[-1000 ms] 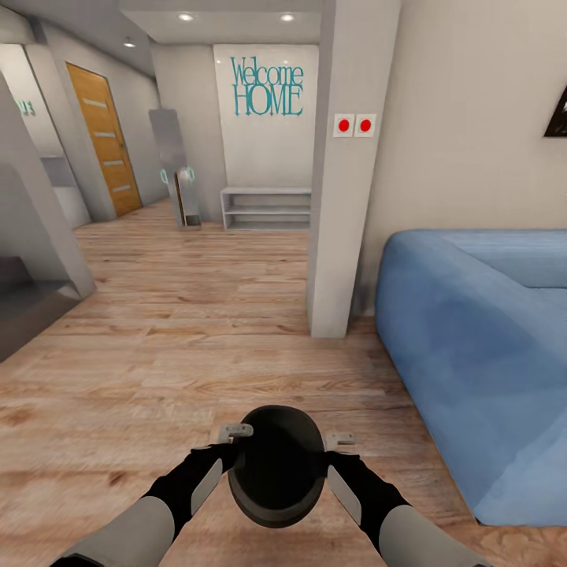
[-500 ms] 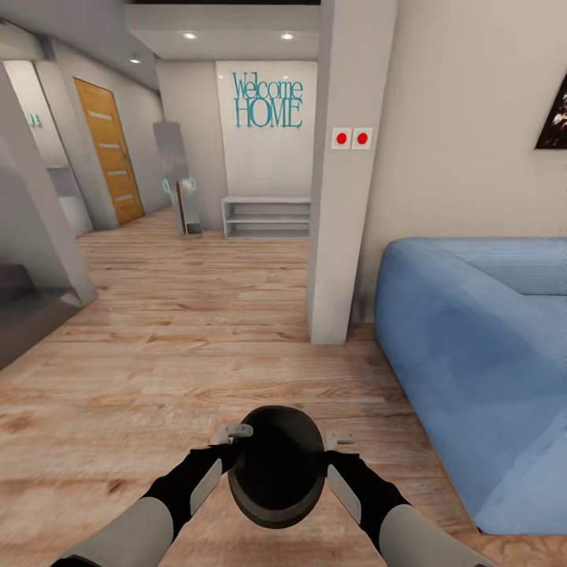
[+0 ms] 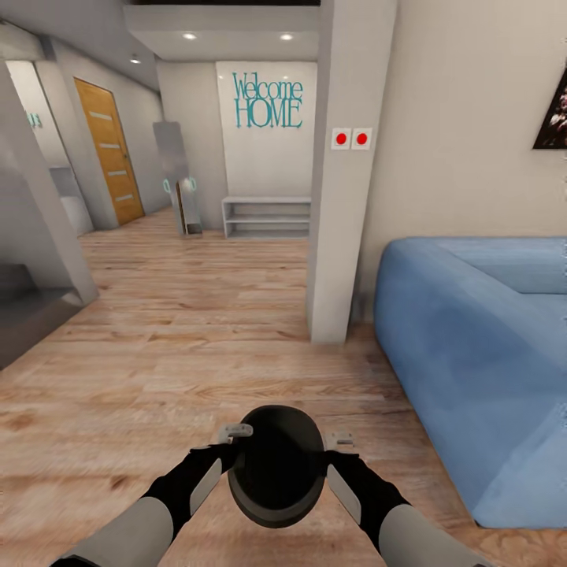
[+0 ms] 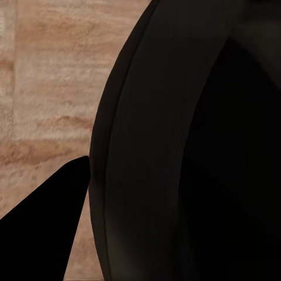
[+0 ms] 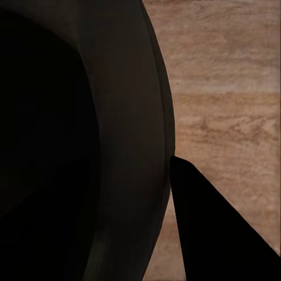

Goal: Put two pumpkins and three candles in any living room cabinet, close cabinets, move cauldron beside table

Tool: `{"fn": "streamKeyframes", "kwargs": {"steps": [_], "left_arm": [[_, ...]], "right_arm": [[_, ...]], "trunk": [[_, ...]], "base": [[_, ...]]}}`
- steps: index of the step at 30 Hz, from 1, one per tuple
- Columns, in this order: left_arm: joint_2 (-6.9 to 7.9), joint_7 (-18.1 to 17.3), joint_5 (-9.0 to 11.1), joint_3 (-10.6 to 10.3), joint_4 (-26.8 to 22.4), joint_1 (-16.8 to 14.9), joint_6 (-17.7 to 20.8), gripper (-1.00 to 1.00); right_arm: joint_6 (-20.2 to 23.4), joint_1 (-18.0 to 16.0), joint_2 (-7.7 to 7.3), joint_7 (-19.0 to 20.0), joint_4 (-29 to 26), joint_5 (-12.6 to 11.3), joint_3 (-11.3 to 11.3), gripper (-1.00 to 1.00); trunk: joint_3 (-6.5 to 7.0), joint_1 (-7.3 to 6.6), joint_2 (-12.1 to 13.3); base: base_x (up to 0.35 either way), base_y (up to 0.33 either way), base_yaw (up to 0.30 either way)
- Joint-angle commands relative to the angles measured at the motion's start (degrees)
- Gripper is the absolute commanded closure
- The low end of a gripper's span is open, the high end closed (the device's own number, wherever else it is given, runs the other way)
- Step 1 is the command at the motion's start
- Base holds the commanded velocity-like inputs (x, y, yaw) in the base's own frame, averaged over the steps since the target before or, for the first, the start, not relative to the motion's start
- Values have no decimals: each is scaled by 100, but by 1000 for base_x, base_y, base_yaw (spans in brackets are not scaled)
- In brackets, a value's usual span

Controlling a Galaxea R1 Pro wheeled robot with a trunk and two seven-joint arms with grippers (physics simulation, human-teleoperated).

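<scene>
Both end effectors hold the cauldron [image 3: 276, 466] between them at 6 o'clock in the head view: the left end effector [image 3: 235, 432] presses its 9 o'clock flank, the right end effector [image 3: 340, 438] its 3 o'clock flank, the pot carried clear above the floor [image 3: 181, 346]. Whether either one's fingers are actually clamped on the rim or merely squeezing the wall from outside I cannot tell; the wrist views give just the dark curved wall against the planks.

Since a second ago the grip looks unchanged, but the whole scene has slid: the door [image 3: 110, 150] at 10 o'clock, the "Welcome HOME" sign [image 3: 268, 100] at 12, the pillar [image 3: 346, 165] and the sofa [image 3: 480, 354] at 3 o'clock all sit a little lower, and in the last half second barely shift. So the camera moved, then nearly settled.

For the task, my reading is that the cauldron is in transit; the table it must end beside is yet to be found, as are pumpkins, candles and cabinet.
</scene>
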Motion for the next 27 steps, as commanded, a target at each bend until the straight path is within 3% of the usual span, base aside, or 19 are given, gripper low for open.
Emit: {"fn": "streamKeyframes", "kwargs": {"steps": [1, 27], "left_arm": [[146, 35, 219, -118, -4, 0, 20, 100], [146, 35, 219, -122, -9, 0, 22, 100]], "right_arm": [[-34, -9, -29, -25, -291, -98, 56, 100], [-34, -9, -29, -25, -291, -105, 56, 100]], "trunk": [[-5, -4, -3], [-5, -4, -3]], "base": [[-215, 80, -52], [-325, 9, -189]]}}
